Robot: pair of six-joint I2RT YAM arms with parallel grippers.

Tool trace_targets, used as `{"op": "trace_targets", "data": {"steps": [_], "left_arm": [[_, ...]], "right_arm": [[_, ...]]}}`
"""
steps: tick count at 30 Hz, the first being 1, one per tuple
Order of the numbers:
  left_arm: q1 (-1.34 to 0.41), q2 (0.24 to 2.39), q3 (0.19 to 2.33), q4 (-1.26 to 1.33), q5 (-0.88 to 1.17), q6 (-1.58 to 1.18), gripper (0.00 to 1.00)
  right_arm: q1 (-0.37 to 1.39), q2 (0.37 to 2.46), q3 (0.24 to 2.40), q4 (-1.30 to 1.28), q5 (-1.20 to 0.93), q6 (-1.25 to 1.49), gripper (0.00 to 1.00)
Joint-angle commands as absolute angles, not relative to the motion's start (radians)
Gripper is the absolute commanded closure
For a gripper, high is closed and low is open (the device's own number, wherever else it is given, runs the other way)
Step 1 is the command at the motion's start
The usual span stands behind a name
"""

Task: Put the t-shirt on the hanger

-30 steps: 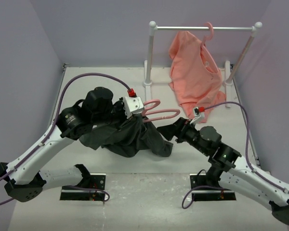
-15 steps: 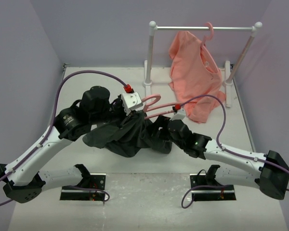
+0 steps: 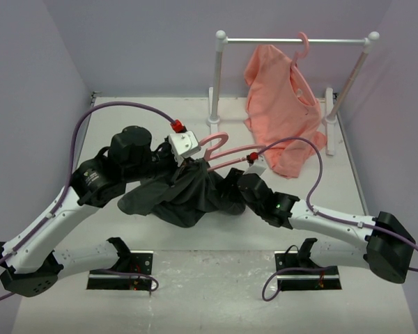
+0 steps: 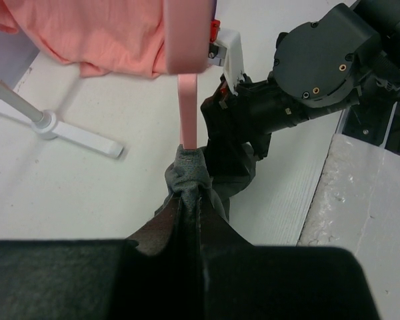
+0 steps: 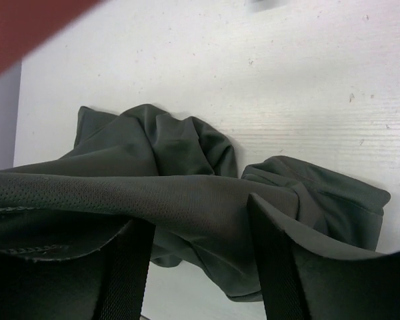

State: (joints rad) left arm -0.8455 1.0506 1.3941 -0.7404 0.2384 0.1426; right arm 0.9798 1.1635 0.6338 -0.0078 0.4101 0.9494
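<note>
No text, label, brand, number or sign can be read anywhere in these views.

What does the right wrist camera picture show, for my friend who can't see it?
A dark grey t-shirt stretches across the gap between the right gripper's two black fingers, which stand apart. The rest lies crumpled on the white table.

T-shirt (image 5: 187,193) matt knit cloth; hanger (image 4: 189,113) smooth plastic.

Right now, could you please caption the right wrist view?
Right gripper straddling a fold of the charcoal t-shirt bunched on the table.
</note>
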Motion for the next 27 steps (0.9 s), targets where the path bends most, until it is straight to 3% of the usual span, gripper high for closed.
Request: {"op": "trace_targets", "data": {"steps": [1,4,8,11,15,18,23,27], "left_arm": [[-0.847,1.022,1.395,-0.656,0.257,0.124,1.0],[-0.847,1.024,1.385,-0.652,0.272,0.123,1.0],[-0.847,1.031,1.382,-0.661,0.282,0.124,1.0],[-0.847,1.032,1.384,-0.661,0.288,0.126,1.0],[-0.847,1.028,1.387,-0.655,0.305,0.124,1.0],[-0.847,1.026,1.385,-0.659,0.303,0.124,1.0],[-0.847,1.032,1.378,-0.673,0.284,0.127,1.0],[-0.847,1.031,1.363,-0.665,0.281,0.129,1.0]], "right_arm": [[0.974,1.076,0.636,0.055,0.362,0.889,0.34],[0.976,1.028,0.649,0.062,0.323,0.854,0.28],[0.977,0.996,0.672,0.04,0.29,0.807,0.29],[0.977,1.006,0.69,0.041,0.244,0.756,0.34],[0.977,1.059,0.706,0.035,0.215,0.733,0.51],[0.977,1.065,0.697,0.054,0.203,0.735,0.54],[1.003,1.015,0.704,0.021,0.229,0.705,0.4],[1.039,0.961,0.726,-0.058,0.304,0.686,0.39]]}}
